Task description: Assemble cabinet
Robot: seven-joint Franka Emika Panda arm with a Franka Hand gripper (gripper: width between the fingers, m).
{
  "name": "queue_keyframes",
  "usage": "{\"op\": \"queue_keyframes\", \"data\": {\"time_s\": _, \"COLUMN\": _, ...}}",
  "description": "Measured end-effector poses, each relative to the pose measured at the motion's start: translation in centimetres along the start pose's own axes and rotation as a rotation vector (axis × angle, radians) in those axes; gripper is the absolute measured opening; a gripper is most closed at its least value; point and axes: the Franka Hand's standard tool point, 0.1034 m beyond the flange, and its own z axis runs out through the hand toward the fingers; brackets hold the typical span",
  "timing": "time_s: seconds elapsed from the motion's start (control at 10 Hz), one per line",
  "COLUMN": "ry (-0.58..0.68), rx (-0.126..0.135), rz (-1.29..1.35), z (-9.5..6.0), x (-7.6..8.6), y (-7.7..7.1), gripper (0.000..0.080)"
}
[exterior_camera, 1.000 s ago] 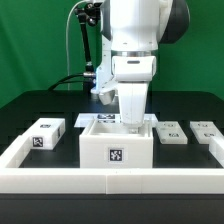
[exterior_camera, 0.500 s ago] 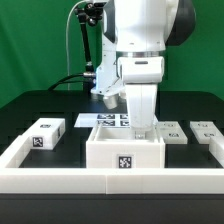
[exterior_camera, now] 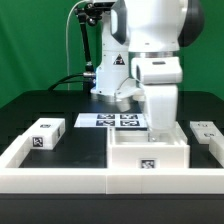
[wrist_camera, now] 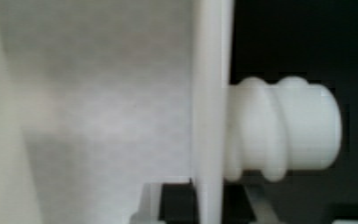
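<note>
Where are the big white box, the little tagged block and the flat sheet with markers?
cabinet [exterior_camera: 128, 165]: exterior view, front wall beside its tag.
small tagged block [exterior_camera: 45, 136]: exterior view, its tagged face.
marker board [exterior_camera: 100, 120]: exterior view, printed top surface.

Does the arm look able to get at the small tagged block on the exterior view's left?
Probably yes, after lifting out. The gripper is down at the wall of the cabinet, but the small block sits in the open at the exterior view's left, with nothing over it.
</note>
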Motion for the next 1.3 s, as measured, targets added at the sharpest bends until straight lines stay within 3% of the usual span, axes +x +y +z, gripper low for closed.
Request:
{"op": "queue_keyframes", "data": {"time_s": 0.3, "ry": 0.0, "rx": 0.001, "rz": 0.003, "z": 0.0, "x": -0.2, "y": 0.0, "gripper": 0.0036}}
{"op": "queue_keyframes", "data": {"time_s": 0.5, "ry": 0.004, "rx": 0.0, "rz": -0.013, "z": 0.0, "x": 1.7, "y": 0.0, "gripper": 0.0036}}
{"op": "queue_keyframes", "data": {"time_s": 0.7, "ry": -0.001, "rx": 0.024, "rz": -0.026, "z": 0.1, "x": 3.8, "y": 0.2, "gripper": 0.0036}}
{"op": "queue_keyframes", "data": {"time_s": 1.0, "ry": -0.01, "rx": 0.057, "rz": 0.013, "z": 0.1, "x": 5.4, "y": 0.5, "gripper": 0.0036}}
{"op": "queue_keyframes", "data": {"time_s": 1.2, "ry": -0.01, "rx": 0.057, "rz": 0.018, "z": 0.1, "x": 5.4, "y": 0.5, "gripper": 0.0036}}
{"op": "queue_keyframes", "data": {"time_s": 1.3, "ry": -0.011, "rx": 0.057, "rz": 0.018, "z": 0.1, "x": 5.3, "y": 0.5, "gripper": 0.0157}}
